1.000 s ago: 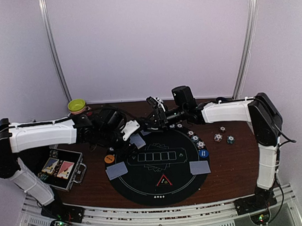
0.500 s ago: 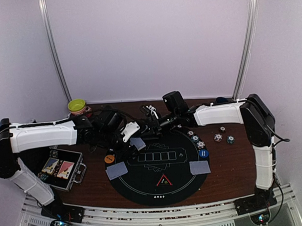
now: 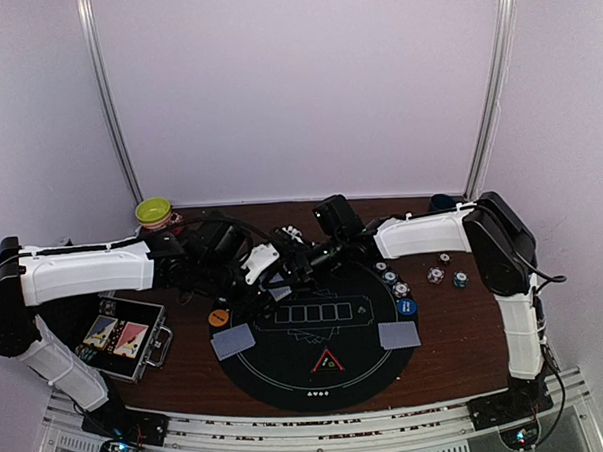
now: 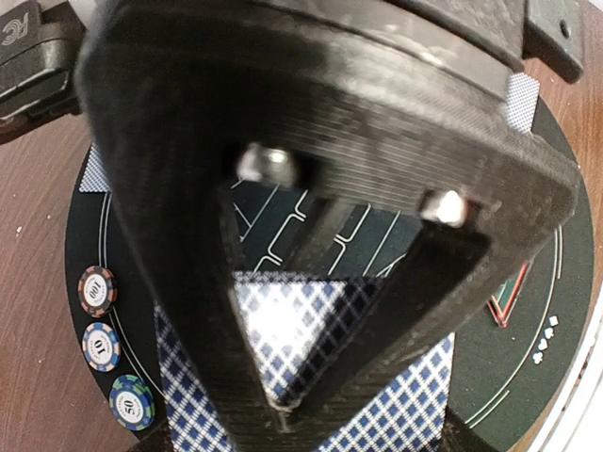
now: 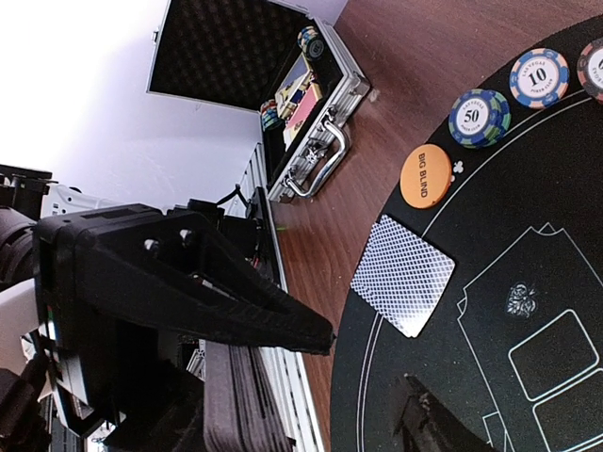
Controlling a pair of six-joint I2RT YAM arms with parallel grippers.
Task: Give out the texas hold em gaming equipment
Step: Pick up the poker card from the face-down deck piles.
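from above, both arms reach over the far half of the round black mat point(image 3: 288, 372). the left arm is stretched out low from its side. the right arm is folded across so the right pincer point(image 3: 295, 264) sits just beside the left pincer point(image 3: 272, 277). a left card point(image 3: 233, 341) and a right card point(image 3: 399, 334) lie on the mat, with the red triangle point(image 3: 327, 362) near its front edge. the likely trouble is a clash, since wrists this close could knock each other.

left wrist view: the left pincer is set wide around the deck of cards point(image 4: 292, 330), held above the mat. three chips point(image 4: 101, 346) sit along the rim. the cards spread past the right pincer's tips, so a careless tug could drag out several at once or spill the lot.

right wrist view: the right pincer's fingertips are nearly together at the deck, angled over the mat near the left card and the orange button point(image 5: 426, 176). the deck is only seen edge-on in this view, so its line-up cannot be judged.
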